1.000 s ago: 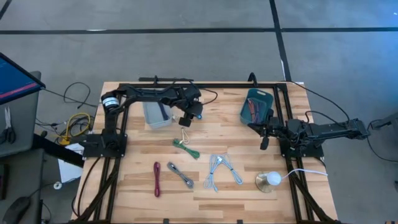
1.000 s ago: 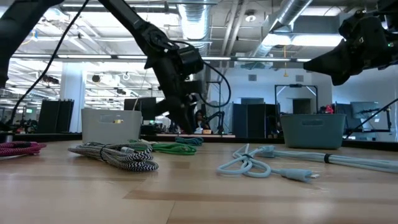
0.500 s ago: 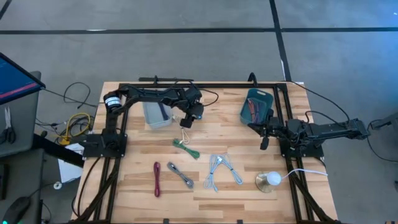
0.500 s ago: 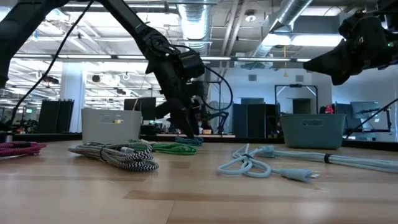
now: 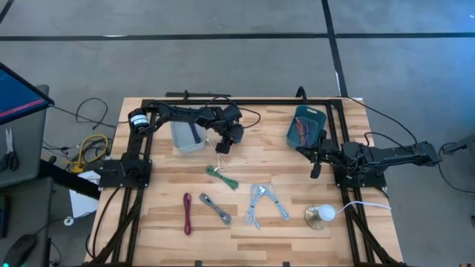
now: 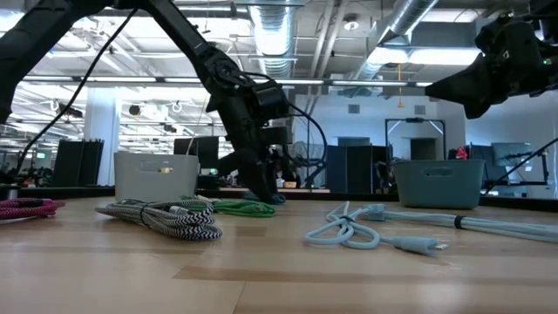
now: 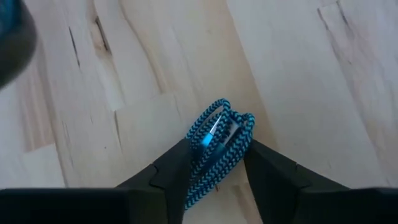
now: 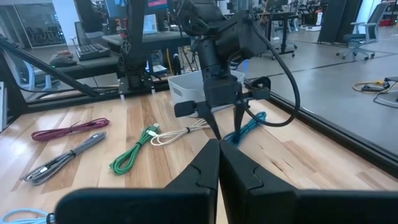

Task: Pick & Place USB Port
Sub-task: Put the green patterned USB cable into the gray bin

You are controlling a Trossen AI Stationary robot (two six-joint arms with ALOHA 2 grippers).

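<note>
The left gripper (image 7: 214,165) is low over the surface (image 5: 274,159) just beside the white bin (image 5: 187,136), its fingers (image 7: 171,171) spread to a narrow gap on either side of the blue braided cable (image 7: 217,134), which lies coiled on the wood and runs down between them; whether the pads already touch it cannot be told. A partial catch, as I judge it, is unlikely: the coil is compact and its loops lie together between the fingers, so closing here should catch the whole bundle. The cream cable (image 5: 220,159) lies near, and a low sweep could hook it too. The right gripper (image 8: 217,163) waits by the teal bin (image 5: 306,124) with its fingers pressed together, holding nothing. That teal bin holds a few cables, reddish and dark ones, though their count is unclear. The white bin looks nearly bare, with only something dark along 1 wall that I cannot identify.
</note>
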